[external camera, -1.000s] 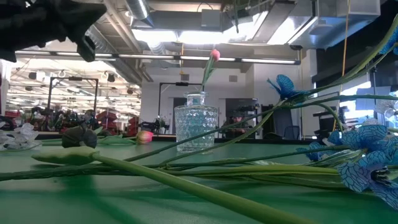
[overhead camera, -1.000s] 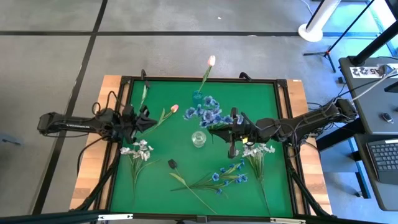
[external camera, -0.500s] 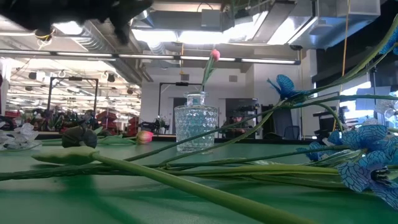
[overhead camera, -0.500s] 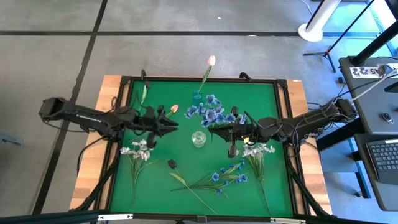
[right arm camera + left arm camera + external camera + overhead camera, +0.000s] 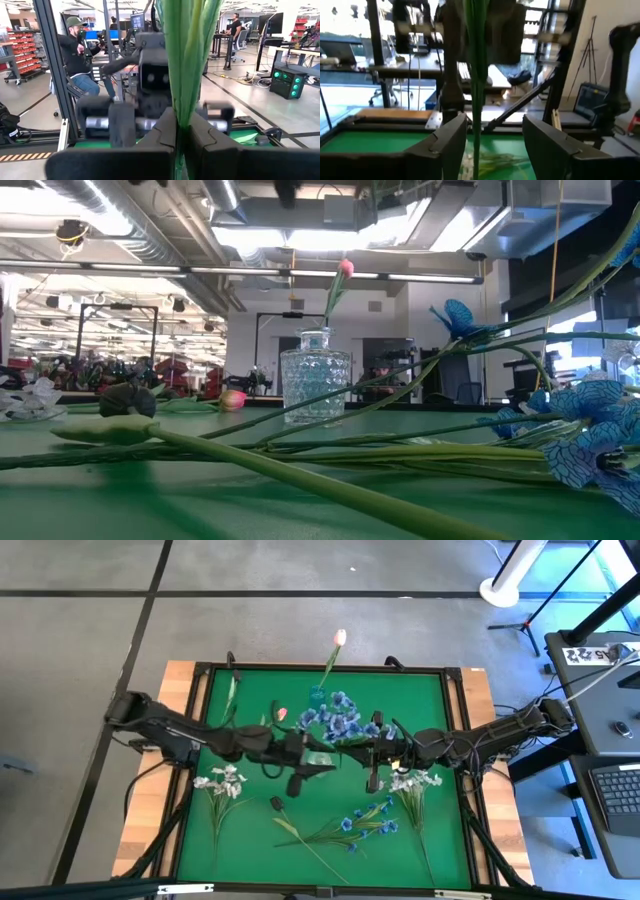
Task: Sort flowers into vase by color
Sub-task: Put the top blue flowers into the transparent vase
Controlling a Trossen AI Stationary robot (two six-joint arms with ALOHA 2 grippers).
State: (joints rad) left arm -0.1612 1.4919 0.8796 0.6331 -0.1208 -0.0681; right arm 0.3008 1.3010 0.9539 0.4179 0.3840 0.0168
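Observation:
My right gripper point(image 5: 352, 750) is shut on the green stems of a blue flower spray point(image 5: 338, 720) near the table's middle. My left gripper point(image 5: 330, 754) has reached in from the left and is open. Its fingers point(image 5: 451, 137) stand on either side of that same stem bundle point(image 5: 478, 95), facing the right gripper. I cannot tell whether they touch it. The clear glass vase point(image 5: 315, 375) stands just below the left gripper in the high view, mostly hidden there. A pink tulip point(image 5: 281, 713) lies on the mat. Another pink tulip point(image 5: 340, 637) stands in a small blue vase point(image 5: 318, 694). My right gripper pinches the spray's green stems and leaves point(image 5: 186, 100) between its two fingers. The fingers come in level from the table's right and lie across the bundle. The blue blossoms spread out toward the far left of the hold.
Two white sprays point(image 5: 222, 780) point(image 5: 415, 780) lie on the green mat to the left and right. A second blue spray point(image 5: 365, 822) and a small dark lump point(image 5: 277, 804) lie toward the near edge. A raised black frame point(image 5: 320, 667) rims the mat. People work in the room beyond.
My left gripper has travelled from the left part of the mat toward the table's right, past the lying pink tulip. It has ended over the glass vase, in front of my right gripper, with its fingers now apart. The tulip has stayed on the mat.

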